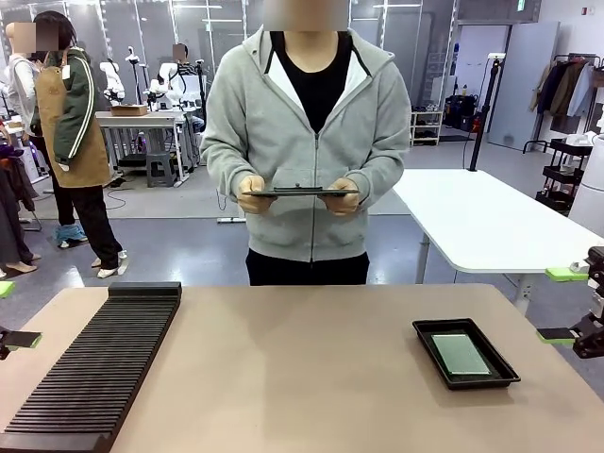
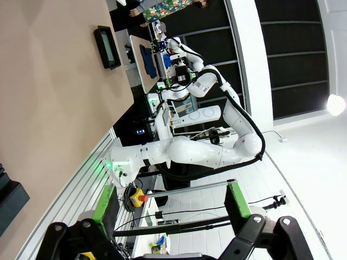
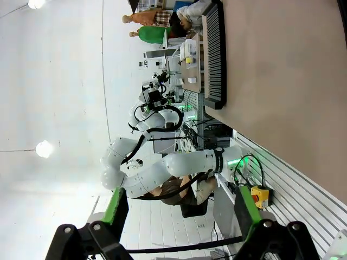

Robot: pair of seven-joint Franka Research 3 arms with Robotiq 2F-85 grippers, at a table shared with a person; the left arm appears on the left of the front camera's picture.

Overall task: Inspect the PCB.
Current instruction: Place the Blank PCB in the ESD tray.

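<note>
The PCB [image 1: 460, 354], a thin green board, lies flat in a black tray [image 1: 429, 327] on the right side of the table. It also shows far off in the left wrist view as the PCB [image 2: 108, 47] in the tray [image 2: 115, 65]. My left gripper [image 1: 11, 313] hangs at the left table edge, open and empty. At the right edge my right gripper [image 1: 564, 304] stands open too, well right of the tray. The left gripper [image 2: 171, 208] and the right gripper [image 3: 180, 211] each hold nothing between their green pads.
A person in a grey hoodie stands at the far side, holding a dark flat clipboard [image 1: 300, 192] level in both hands. A long black slotted rack [image 1: 94, 363] lies along the table's left side. The tan table [image 1: 302, 377] is bare between rack and tray.
</note>
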